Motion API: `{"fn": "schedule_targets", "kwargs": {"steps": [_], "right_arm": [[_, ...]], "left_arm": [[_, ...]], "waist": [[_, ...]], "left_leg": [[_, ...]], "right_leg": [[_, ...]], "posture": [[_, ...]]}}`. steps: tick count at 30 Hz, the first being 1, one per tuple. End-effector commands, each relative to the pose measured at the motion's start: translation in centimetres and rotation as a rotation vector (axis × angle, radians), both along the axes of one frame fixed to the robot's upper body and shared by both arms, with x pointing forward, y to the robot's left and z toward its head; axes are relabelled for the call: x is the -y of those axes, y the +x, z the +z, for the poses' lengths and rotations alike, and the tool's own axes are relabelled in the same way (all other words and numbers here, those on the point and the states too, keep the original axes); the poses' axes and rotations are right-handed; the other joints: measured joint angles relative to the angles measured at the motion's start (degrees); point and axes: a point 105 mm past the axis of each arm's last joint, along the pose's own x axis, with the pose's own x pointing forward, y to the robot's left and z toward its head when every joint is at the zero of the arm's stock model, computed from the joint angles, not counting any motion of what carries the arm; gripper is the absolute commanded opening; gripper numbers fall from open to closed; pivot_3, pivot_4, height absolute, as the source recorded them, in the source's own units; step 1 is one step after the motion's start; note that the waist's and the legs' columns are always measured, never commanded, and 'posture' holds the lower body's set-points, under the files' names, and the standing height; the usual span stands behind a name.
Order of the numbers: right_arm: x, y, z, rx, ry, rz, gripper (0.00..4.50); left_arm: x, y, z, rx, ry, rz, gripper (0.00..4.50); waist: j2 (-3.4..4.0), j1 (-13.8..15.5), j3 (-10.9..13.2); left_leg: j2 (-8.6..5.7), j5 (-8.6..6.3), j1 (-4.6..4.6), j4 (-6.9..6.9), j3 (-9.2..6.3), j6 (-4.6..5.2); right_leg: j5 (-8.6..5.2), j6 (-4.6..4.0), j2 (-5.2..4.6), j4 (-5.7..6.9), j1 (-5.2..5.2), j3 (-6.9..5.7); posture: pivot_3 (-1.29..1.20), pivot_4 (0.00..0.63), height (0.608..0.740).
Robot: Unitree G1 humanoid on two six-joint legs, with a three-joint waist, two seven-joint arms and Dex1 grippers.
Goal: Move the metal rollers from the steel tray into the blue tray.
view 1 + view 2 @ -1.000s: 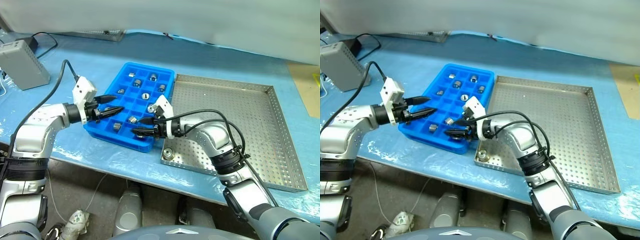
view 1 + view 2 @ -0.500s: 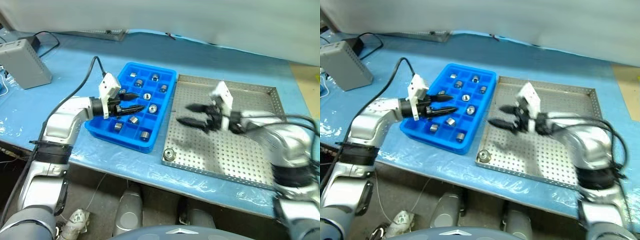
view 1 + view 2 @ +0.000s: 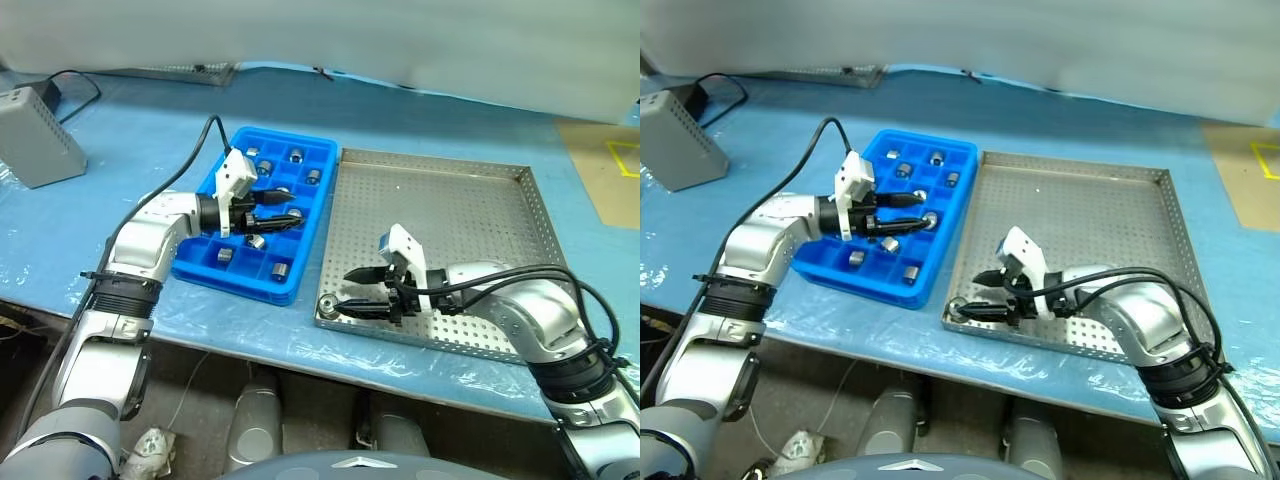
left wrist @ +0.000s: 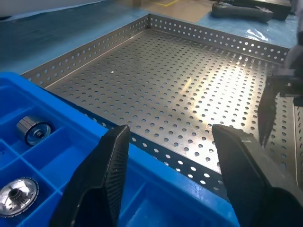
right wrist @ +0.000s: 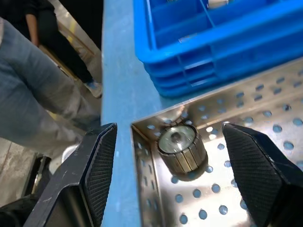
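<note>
- Pickup of last roller (image 3: 329, 305) in hand: sole piece left in steel tray (image 3: 500, 180), sitting upright in near corner closest to blue tray (image 3: 306, 232), right against the low walls.
- Right tool (image 3: 346, 291) hovering just beside that roller, fingers wide apart and empty, one to each side of it as seen along the wrist, not yet touching.
- Left tool (image 3: 288, 205) poised over blue tray, fingers apart, nothing between them.
- Next move, by judgement: lower right tool so fingers straddle the roller, close on its ribbed side, lift clear of the tray wall, carry across to an empty compartment.
- Likely snag: corner walls leave little room for a finger on the outer side; approach from above or from inside the tray probably safer.
- Roller (image 5: 181, 147) itself: short shiny silver cylinder, ribbed around its side, flat top with a darker centre; perforated floor beneath it.
- Blue tray: several rollers (image 3: 912, 271) already in separate compartments, one per cell; some cells free, judging from head views.
- Both trays side by side on blue-covered surface (image 3: 120, 260), edges nearly touching.
</note>
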Motion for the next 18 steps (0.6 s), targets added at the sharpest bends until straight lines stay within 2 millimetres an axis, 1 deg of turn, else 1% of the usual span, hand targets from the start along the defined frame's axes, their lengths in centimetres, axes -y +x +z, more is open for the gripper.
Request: {"fn": "schedule_targets", "kwargs": {"steps": [1, 5, 9, 14, 18], "right_arm": [[-0.5, 0.2, 0.1, 0.042, 0.006, 0.028, 3.68], [-0.2, 0.4, -1.4, 0.028, -0.033, 0.028, 3.68], [-0.4, 0.6, -2.2, 0.019, -0.041, 0.024, 3.68], [-0.3, 1.4, -3.5, 0.015, -0.065, -0.011, 3.68], [-0.8, 1.3, -3.6, 0.008, -0.054, -0.004, 3.68]], "left_arm": [[-0.2, -0.7, 1.1, 0.042, -0.002, -0.002, 2.91], [-0.4, -1.0, 1.0, 0.038, -0.002, 0.010, 2.91], [-0.6, -1.0, 1.0, 0.038, -0.002, 0.023, 2.91], [-0.5, -1.1, 0.9, 0.035, -0.010, 0.026, 2.91], [-0.5, -0.9, 0.7, 0.030, -0.013, 0.032, 2.91]], "waist": [[0.00, 0.0, 0.0], [0.00, 0.1, 0.0], [0.00, 0.1, 0.0], [0.00, 0.1, 0.0], [0.00, 0.1, 0.0]], "left_leg": [[0.00, 0.00, -0.01, 0.00, 0.00, 0.01], [0.00, -0.02, -0.02, 0.00, 0.00, 0.03], [0.01, -0.02, 0.01, 0.01, 0.00, 0.04], [0.01, -0.03, 0.02, 0.01, -0.01, 0.05], [0.02, -0.03, 0.04, 0.01, 0.00, 0.05]], "right_leg": [[0.00, 0.00, 0.00, 0.00, 0.00, 0.00], [0.00, -0.01, 0.00, -0.01, 0.00, 0.00], [0.00, -0.01, 0.00, 0.02, 0.01, 0.00], [0.00, -0.01, 0.00, 0.02, 0.02, 0.00], [0.00, -0.02, 0.01, 0.03, 0.02, 0.00]], "posture": [[0.15, 0.150, 0.740], [0.17, 0.150, 0.740], [0.18, 0.150, 0.740], [0.18, 0.150, 0.740], [0.18, 0.150, 0.740]]}}
